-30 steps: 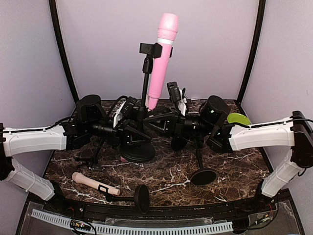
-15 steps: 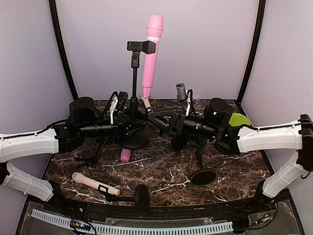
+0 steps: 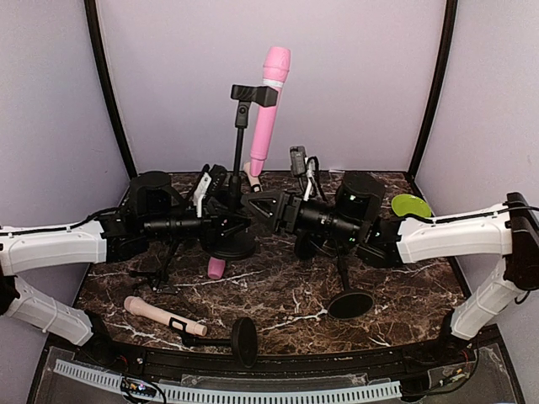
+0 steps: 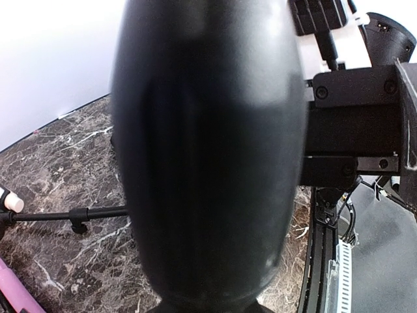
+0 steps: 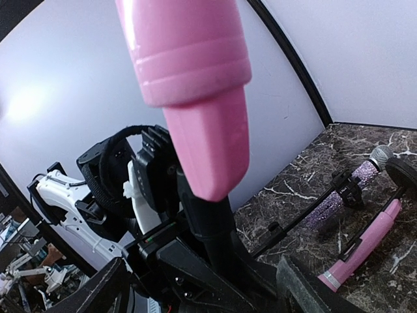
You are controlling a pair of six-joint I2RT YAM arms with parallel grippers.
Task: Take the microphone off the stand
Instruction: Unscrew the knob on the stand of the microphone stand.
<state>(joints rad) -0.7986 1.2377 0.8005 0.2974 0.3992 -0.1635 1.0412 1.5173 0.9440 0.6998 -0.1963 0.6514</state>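
Microphone (image 3: 268, 109): its head sits lower in the top view than half a second ago, and left of its place a second ago.
Stand (image 3: 238, 143): the base is in the air, further back than a second ago, uncovering a second pink microphone (image 3: 216, 268).
Right gripper (image 3: 257, 206): the jaws have gone from about half open to wide apart, and it has shifted left.

We see a microphone (image 3: 267, 118) of smooth, glossy pink plastic with highlights along its body. The stand (image 3: 237, 156) is matt black, and its pole looks like painted metal. The surface (image 3: 278, 295) is dark brown marble pattern veined in white, with a polished sheen. The arm shells (image 3: 50, 244) are smooth white plastic. The right fingers (image 5: 306, 287) look matt black and faintly grainy.
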